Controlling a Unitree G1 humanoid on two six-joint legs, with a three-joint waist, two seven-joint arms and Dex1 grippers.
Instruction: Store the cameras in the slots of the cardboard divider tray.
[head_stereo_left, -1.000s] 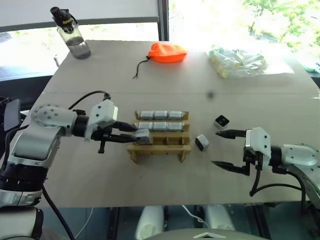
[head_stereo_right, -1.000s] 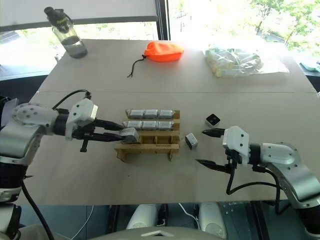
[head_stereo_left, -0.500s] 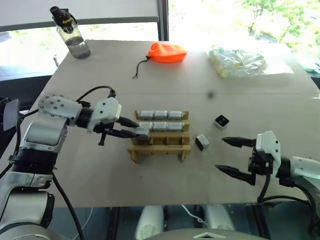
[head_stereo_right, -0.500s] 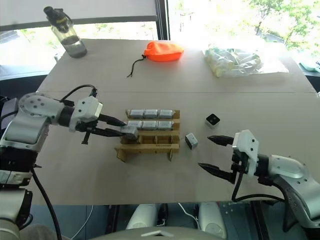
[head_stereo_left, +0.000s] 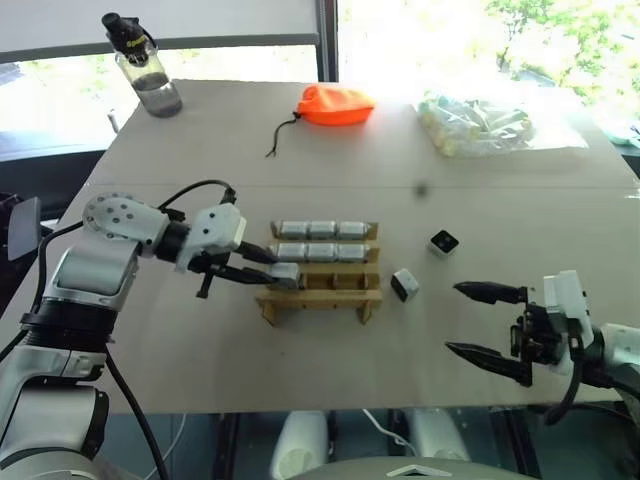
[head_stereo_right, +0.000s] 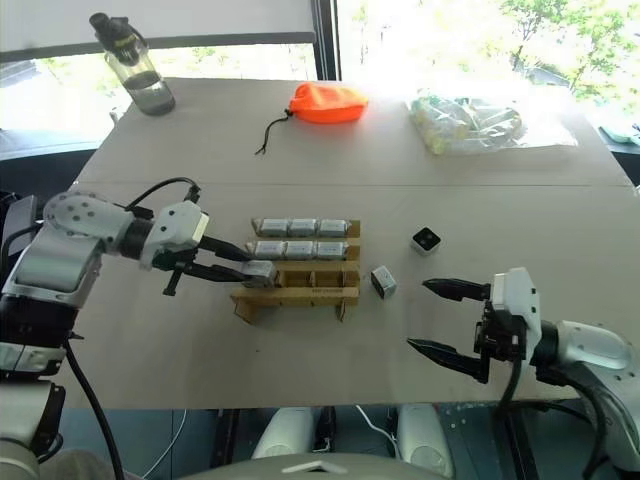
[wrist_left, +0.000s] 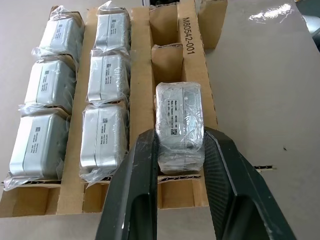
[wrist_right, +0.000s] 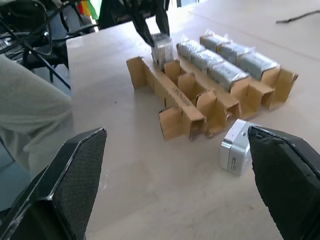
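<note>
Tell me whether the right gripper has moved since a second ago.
Yes. The right gripper has drawn back toward the table's near-right edge, away from the loose camera.

"N80542-001" on cardboard divider tray

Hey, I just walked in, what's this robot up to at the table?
It is filling a cardboard divider tray with small wrapped cameras. Six already sit in the two far rows. The left gripper is shut on a seventh camera at the end slot of the third row. The right gripper hangs open off to the side, holding nothing. Two loose cameras lie on the table beside the tray.
</note>
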